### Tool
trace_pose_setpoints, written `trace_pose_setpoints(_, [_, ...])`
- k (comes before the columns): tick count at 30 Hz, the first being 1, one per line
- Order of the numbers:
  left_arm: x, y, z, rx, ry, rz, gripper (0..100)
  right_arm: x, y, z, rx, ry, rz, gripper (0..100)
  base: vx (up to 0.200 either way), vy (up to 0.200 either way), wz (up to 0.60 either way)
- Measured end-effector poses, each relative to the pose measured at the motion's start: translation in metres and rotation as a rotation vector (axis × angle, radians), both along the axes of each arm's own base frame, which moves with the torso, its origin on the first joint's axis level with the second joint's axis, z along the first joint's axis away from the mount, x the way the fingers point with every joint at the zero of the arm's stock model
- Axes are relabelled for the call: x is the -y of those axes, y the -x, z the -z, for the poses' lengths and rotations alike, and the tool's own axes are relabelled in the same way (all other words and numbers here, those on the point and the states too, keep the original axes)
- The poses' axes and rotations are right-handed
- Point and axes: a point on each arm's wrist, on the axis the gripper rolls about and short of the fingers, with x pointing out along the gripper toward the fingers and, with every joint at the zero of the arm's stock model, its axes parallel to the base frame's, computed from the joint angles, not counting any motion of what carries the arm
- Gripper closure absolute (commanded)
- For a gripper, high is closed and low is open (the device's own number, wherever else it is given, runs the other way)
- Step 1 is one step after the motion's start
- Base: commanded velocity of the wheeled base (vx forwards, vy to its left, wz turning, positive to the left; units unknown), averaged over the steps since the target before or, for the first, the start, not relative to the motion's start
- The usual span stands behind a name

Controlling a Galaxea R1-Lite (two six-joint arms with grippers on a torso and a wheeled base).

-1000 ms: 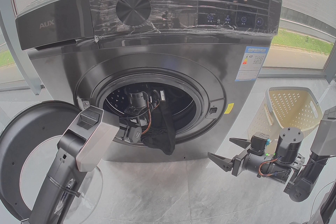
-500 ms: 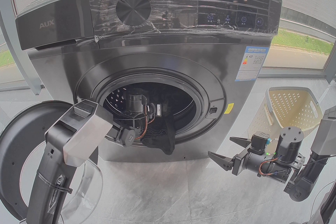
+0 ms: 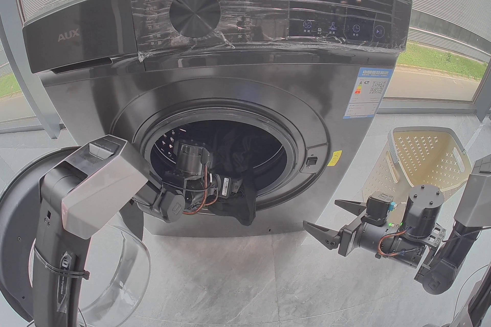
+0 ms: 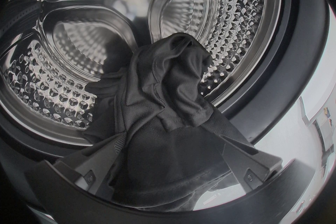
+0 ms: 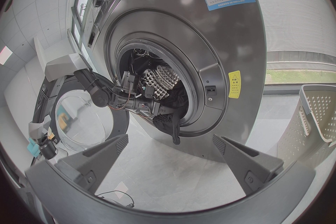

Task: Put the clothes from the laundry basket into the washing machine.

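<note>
While the black garment [image 4: 164, 112] drapes over the washing machine [image 3: 307, 88] drum's lip, left gripper [image 4: 169, 139] at that opening, spread around the cloth, right gripper [image 3: 322, 216] spread, low before the machine.

One washing machine [image 3: 215, 77] is standing, one door [image 3: 25, 200] at 9 o'clock, one laundry basket [image 3: 427, 154] at 3 o'clock; one dark garment [image 3: 244, 203] is hanging from it; left tool [image 4: 171, 163] and right tool [image 3: 322, 215] are making two.

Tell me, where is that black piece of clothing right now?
In the head view, the crumpled black garment lies at the bottom of the grey washing machine's round opening, partly inside the steel drum, one flap hanging over the front rim.
</note>
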Motion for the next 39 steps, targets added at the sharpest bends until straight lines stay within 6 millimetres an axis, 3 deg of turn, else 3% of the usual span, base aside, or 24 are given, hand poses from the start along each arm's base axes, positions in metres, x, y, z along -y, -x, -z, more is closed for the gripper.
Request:
trace_pose_setpoints(9, [0.004, -0.002, 0.019, -0.013, -0.01, 0.002, 0, 0.0, 0.0, 0.0, 0.0, 0.001, -0.001, 0, 0.0, 0.0, 0.0])
trace_pose_setpoints(10, [0.004, -0.003, 0.021, -0.017, -0.011, 0.001, 100, 0.0, 0.0, 0.0, 0.0, 0.0, -0.001, 0, 0.0, 0.0, 0.0])
trace_pose_setpoints(22, [0.007, -0.005, 0.027, -0.016, 0.005, -0.007, 100, -0.001, 0.0, 0.001, -0.001, 0.001, -0.003, 0, 0.0, 0.0, 0.0])
trace_pose_setpoints(27, [0.01, -0.014, 0.014, 0.052, 0.051, -0.022, 100, -0.001, 0.0, 0.001, -0.001, 0.001, -0.002, 0, 0.0, 0.0, 0.0])
trace_pose_setpoints(34, [0.015, -0.041, -0.021, 0.248, 0.17, -0.096, 100, -0.001, 0.0, 0.001, 0.0, 0.0, -0.002, 0, 0.0, 0.0, 0.0])
trace_pose_setpoints(35, [0.016, -0.045, -0.026, 0.281, 0.189, -0.107, 0, -0.001, 0.0, 0.001, 0.0, 0.0, -0.002, 0, 0.0, 0.0, 0.0])
trace_pose_setpoints(39, [0.016, -0.056, -0.035, 0.355, 0.234, -0.134, 0, -0.001, -0.001, 0.0, 0.0, 0.0, -0.001, 0, 0.0, 0.0, 0.0])
